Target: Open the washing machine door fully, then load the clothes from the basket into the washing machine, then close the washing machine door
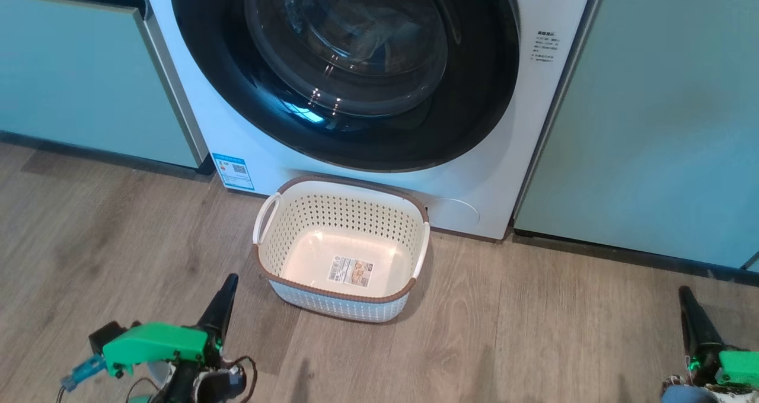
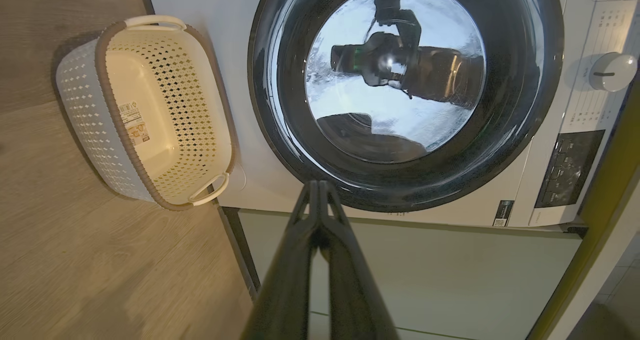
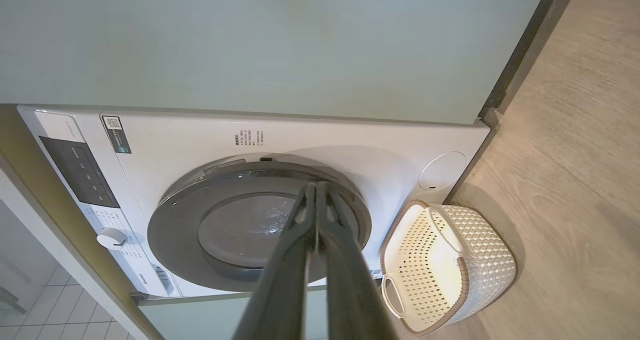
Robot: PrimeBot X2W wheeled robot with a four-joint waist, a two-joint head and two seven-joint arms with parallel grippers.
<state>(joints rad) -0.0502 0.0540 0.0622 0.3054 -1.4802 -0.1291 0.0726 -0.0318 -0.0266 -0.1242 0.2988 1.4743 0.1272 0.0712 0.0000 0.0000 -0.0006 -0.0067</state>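
The washing machine (image 1: pixel 468 195) stands white between cabinets, and its round black-rimmed washing machine door (image 1: pixel 356 53) lies shut against its front. On the floor just before it sits the cream perforated basket (image 1: pixel 335 213), holding nothing but a label on its floor. The clothes are dimly in view through the door glass, inside the drum. My left gripper (image 1: pixel 228 283) is shut and empty, low at the basket's left. Far right, near the floor, my right gripper (image 1: pixel 685 293) is shut and empty too. The left wrist view has the left gripper (image 2: pixel 316 185) pointing at the door (image 2: pixel 500 145), with the basket (image 2: pixel 170 95) beside it. The right gripper (image 3: pixel 316 186) points at the door (image 3: pixel 175 230).
Pale green cabinet panels flank the machine on the left (image 1: pixel 77 77) and right (image 1: pixel 652 106). Wood floor (image 1: pixel 118 243) spreads around the basket. A control panel (image 2: pixel 567 167) and a white knob (image 2: pixel 612 71) sit along the machine's top front.
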